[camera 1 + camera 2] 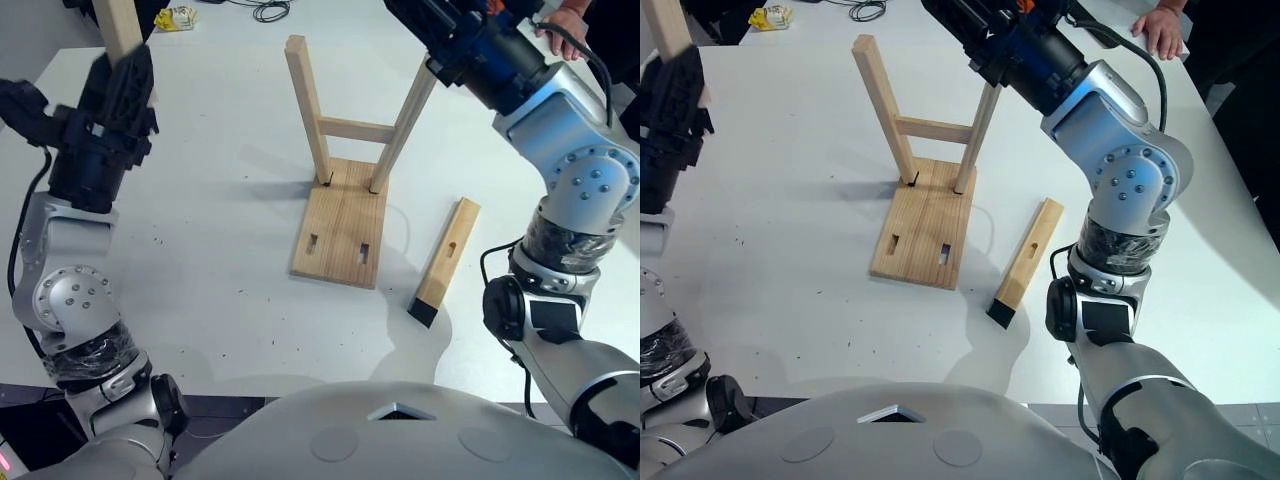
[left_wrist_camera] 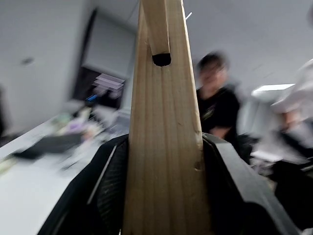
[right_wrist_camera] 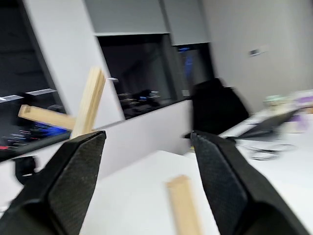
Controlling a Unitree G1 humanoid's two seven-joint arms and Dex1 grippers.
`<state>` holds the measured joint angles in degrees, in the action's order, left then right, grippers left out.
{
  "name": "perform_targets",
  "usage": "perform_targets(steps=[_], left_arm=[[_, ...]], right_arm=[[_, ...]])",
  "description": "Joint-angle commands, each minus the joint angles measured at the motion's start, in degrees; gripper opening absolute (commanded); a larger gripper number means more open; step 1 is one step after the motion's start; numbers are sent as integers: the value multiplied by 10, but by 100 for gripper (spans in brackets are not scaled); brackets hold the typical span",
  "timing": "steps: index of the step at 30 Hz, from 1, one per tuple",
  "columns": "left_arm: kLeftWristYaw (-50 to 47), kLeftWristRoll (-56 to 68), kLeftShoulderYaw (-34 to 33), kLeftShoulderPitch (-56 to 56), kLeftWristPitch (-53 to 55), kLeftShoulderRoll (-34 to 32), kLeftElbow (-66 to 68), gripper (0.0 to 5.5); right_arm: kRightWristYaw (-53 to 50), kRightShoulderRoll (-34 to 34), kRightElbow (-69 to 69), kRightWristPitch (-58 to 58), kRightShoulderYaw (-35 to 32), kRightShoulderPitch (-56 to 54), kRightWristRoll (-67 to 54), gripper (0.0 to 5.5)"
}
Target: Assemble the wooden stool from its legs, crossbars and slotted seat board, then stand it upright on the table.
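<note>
**A:** How far along is the stool?

**B:** Half built. The board [image 1: 340,225] lies flat in the middle of the table [image 1: 200,200]. Two legs rise from its far slots, the left leg [image 1: 307,105] and the right leg [image 1: 405,125]. A crossbar [image 1: 355,129] joins them partway up. The two near slots [image 1: 313,242] face upward.

**A:** And your left tool?

**B:** My left tool [image 1: 125,75] is clenched on the held leg [image 2: 164,147], which it holds upright above the far left of the table, well apart from the board. From the wrist I see my black fingers [image 2: 115,186] pressed against both sides of the wood. Higher up that leg a crossbar sticks out of it.

**A:** The right one?

**B:** My right tool [image 3: 146,139] is released, its fingers spread wide with the table showing between them. It hangs at the far right, just beside the top of the right leg. I cannot tell whether it touches the wood.

**A:** Any other parts about?

**B:** A loose leg [image 1: 447,255] lies flat on the table to the right of the board, near it but not touching. It runs from near to far, with a slot in its upper face and a dark cap [image 1: 423,313] on its near end.
</note>
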<state>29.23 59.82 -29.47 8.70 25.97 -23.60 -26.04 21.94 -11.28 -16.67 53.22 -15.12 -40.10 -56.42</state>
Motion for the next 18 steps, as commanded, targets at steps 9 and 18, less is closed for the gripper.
perform_targets(steps=[9, 18], left_arm=[[136, -8, 186, 31, 44, -19, -15, 205], [180, 4, 204, 42, 50, -33, -18, 205]], right_arm=[[167, -88, 3, 38, 47, 13, -85, 322], [214, -127, 36, 69, 46, 13, -128, 322]])
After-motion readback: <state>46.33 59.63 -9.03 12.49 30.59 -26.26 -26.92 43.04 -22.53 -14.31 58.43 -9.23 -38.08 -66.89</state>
